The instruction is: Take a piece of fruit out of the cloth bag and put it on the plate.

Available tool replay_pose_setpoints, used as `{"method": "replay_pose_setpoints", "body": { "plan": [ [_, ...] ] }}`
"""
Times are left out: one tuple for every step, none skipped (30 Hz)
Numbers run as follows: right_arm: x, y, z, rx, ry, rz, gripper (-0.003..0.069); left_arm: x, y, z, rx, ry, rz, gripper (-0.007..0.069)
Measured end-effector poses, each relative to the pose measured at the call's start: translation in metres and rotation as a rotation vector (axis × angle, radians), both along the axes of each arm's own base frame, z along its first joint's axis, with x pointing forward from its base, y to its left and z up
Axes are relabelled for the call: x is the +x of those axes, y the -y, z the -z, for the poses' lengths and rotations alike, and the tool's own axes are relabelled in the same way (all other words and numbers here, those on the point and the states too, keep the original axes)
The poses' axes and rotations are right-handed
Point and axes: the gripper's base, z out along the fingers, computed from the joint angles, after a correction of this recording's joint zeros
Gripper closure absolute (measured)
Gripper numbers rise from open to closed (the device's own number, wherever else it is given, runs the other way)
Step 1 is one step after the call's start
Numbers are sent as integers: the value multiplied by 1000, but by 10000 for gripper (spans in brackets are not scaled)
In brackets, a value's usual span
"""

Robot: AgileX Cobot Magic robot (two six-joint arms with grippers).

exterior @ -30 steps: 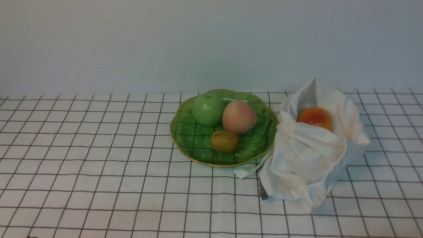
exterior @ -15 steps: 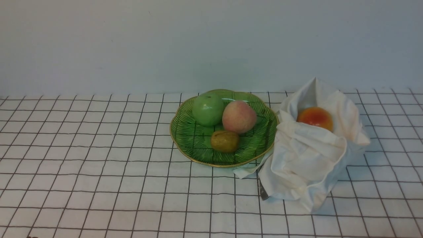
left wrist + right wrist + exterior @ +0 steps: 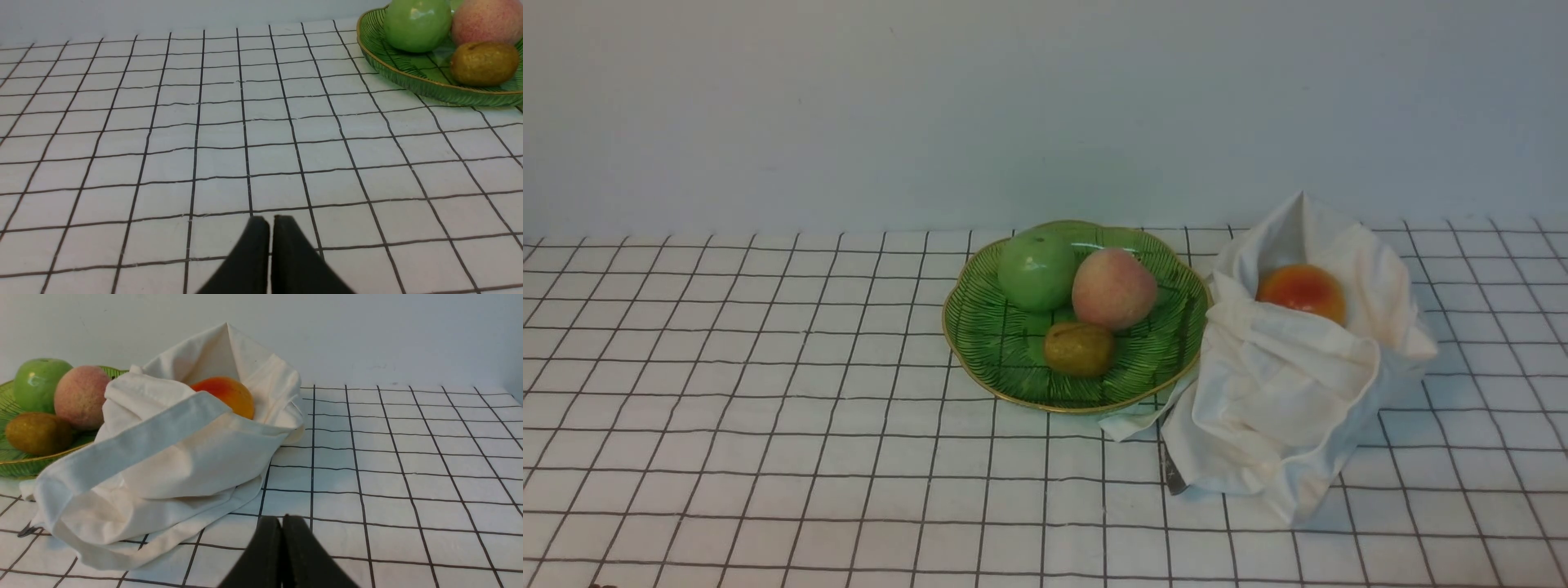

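**Orange fruit in the bag, three pieces on the plate**

The white worktop with a black grid pattern carries everything; on its right side sits the crumpled cream cloth bag, slumped open at the top, its edge touching the plate's right rim; just left of it lies the green leaf-patterned plate with a gold rim; inside the bag's mouth rests a round orange-red fruit, only its upper part showing above the folds; on the plate a green apple sits at the far left, a pink-yellow peach touches it on the right, and a small olive-brown oval fruit lies nearer the front; the black left claw, seen only from its wrist camera, is clenched on nothing above bare grid, well apart from the plate; the black right claw is likewise clenched and empty, near the bag's lower folds but not touching them.
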Motion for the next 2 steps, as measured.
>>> {"method": "replay_pose_setpoints", "body": {
  "plan": [
    [0,0,0,0,0,0,673,0,0,0,0,0,0,632],
    [0,0,0,0,0,0,673,0,0,0,0,0,0,632]
  ]
}}
